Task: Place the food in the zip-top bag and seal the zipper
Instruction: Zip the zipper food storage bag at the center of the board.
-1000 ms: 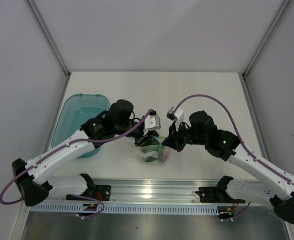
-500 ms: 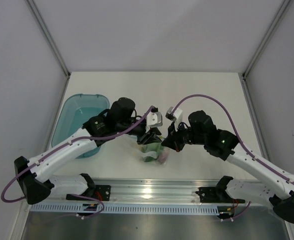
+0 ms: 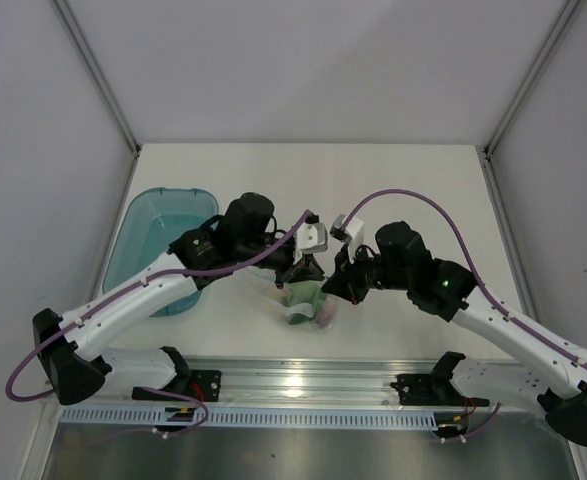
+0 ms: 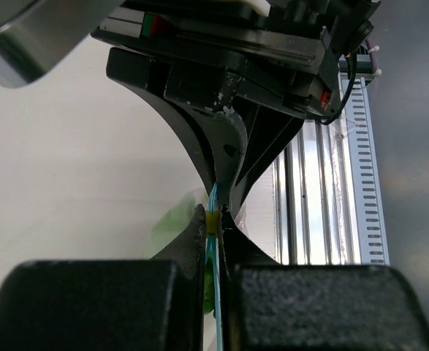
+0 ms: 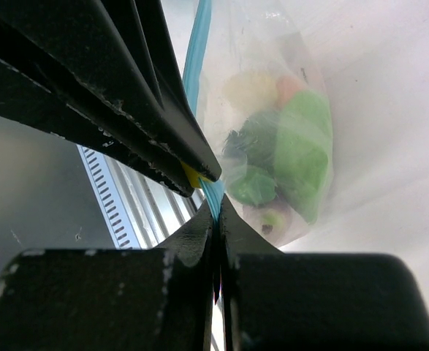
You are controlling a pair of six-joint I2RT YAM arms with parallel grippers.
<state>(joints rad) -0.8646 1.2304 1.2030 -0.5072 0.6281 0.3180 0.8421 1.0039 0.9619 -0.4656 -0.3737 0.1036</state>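
Left gripper (image 4: 213, 221) now pinched shut on zipper (image 5: 197, 51) — right gripper (image 5: 215, 218) clamping it too, white table (image 3: 413, 175), grey walls (image 3: 303, 70), blue tray (image 3: 151, 235) left, bag (image 5: 272, 44) of food (image 5: 302, 146) between.

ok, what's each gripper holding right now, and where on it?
Both hold the zip-top bag by its zipper: left gripper and right gripper are pinched shut on it, close together.

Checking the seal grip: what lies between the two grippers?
A short stretch of the zipper of the bag; left gripper and right gripper both pinch it, nearly tip to tip. The right wrist view shows it.
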